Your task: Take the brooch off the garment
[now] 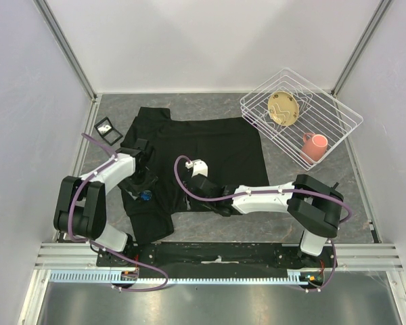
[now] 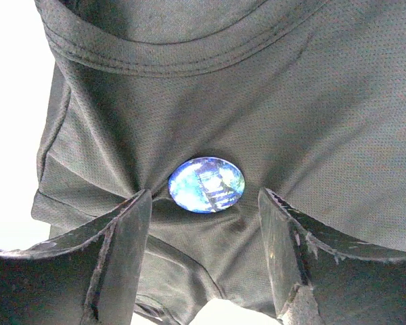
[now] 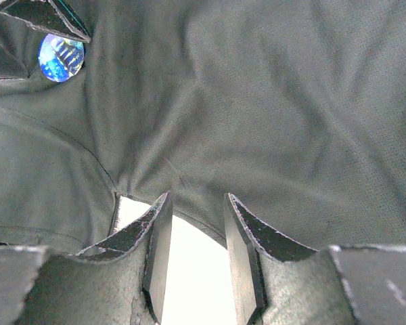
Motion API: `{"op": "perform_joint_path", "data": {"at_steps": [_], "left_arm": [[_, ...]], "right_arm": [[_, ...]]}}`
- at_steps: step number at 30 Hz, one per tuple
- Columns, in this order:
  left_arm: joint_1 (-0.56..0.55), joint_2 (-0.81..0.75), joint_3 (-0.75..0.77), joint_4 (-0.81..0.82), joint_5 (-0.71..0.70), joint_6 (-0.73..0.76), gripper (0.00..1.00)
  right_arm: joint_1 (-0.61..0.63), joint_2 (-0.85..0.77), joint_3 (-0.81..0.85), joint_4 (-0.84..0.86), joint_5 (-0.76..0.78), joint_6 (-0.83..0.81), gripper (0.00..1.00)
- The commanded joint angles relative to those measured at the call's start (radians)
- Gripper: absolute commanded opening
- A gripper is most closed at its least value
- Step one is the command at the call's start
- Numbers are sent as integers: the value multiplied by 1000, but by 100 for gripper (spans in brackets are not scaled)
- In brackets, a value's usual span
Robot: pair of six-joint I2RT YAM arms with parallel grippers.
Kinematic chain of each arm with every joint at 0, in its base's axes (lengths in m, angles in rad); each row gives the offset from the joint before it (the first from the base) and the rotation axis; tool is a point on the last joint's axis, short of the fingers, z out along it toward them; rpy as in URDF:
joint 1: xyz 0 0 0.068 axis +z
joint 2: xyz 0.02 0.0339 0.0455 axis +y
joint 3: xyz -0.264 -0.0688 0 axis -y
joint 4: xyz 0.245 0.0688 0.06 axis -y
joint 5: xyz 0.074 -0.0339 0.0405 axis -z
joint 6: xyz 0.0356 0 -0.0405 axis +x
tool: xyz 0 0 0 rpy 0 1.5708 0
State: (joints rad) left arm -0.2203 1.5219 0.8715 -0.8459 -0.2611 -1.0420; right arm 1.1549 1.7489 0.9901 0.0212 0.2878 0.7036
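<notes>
Brooch (image 2: 206, 184), a glossy blue oval disc, sits pinned to the garment (image 1: 216, 145), a large black T-shirt of soft fabric, a little way from its stitched collar (image 2: 162, 57) and on the part of the cloth nearest the left arm. The left gripper (image 2: 204, 203) straddles the disc with its jaws released. One dark finger (image 2: 125, 244) stands on each side of the brooch and neither touches it, a stance that suits closing on the rim. Cloth puckers toward the left-hand finger.

The right gripper (image 3: 196, 200) lies low beside it, at an edge of the shirt. Its jaws are parted and the shirt's edge shows between them. Whether the tips press on the cloth cannot be told, but this placement would probably serve to hold the shirt down while the pin is drawn out.

Beyond both grippers the shirt spreads flat across the grey table (image 1: 291, 196). At the far left is a small black-framed square (image 1: 105, 128). At the far right a white wire basket (image 1: 345, 118) holds a tan plate (image 1: 283, 108) and a pink mug (image 1: 314, 145), both well apart from the work.
</notes>
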Motion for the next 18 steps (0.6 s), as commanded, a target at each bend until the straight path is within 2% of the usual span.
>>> {"op": "perform_joint_path", "data": {"at_steps": [1,7,14,18], "left_arm": [[-14,-9,32,-30,-43,-81,69],[-24,24,0,-13,-30,-105,63],[-24,8,-26,8,-70,-89,61],[-24,-14,-51,19,-73,-82,52]], "right_arm": [[6,-3,41,10,-10,11,44],[8,-12,39,10,-13,11,44],[11,18,76,22,-59,10,44],[11,55,110,51,-110,14,44]]}}
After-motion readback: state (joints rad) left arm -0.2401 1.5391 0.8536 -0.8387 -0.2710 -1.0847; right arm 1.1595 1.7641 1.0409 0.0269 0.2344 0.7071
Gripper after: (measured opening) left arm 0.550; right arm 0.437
